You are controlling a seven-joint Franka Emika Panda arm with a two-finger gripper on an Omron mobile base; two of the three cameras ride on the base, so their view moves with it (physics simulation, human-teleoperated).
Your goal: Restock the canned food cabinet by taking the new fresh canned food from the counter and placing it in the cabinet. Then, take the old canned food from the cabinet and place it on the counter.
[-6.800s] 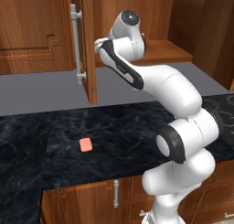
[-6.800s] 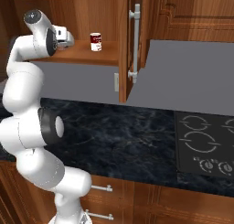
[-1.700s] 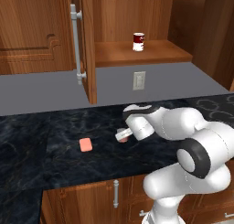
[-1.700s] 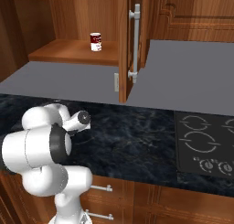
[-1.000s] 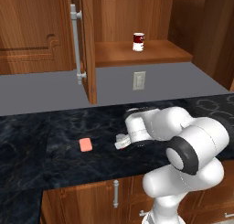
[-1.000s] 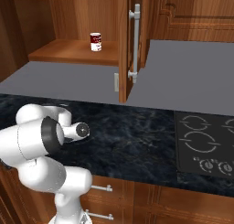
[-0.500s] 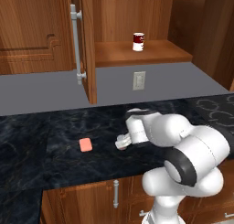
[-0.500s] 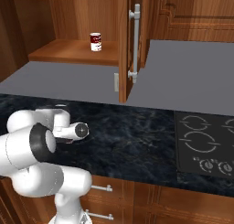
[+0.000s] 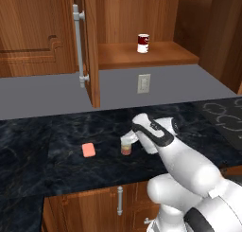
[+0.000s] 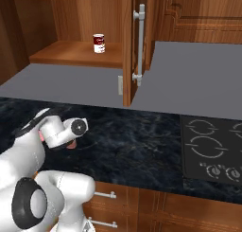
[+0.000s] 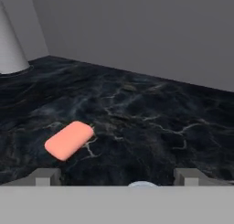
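On glossy veined counter [image 9: 56, 150], small cylindrical can [image 9: 126, 147] stands between spread tool [image 9: 127, 142].

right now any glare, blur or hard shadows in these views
Left base view: even flat light, the counter shows pale veining without glare; the old can casts little shadow. Right base view: sharp, cabinet interior evenly lit. Hand view: softer, slightly blurred around the pink block.

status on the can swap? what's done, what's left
Done: dark red-and-white can stands on the brown wooden cabinet shelf. In hand: pale yellowish-green can with a reddish band stands on the black stone counter, between the jaws of the open gripper. Left: back the gripper away.
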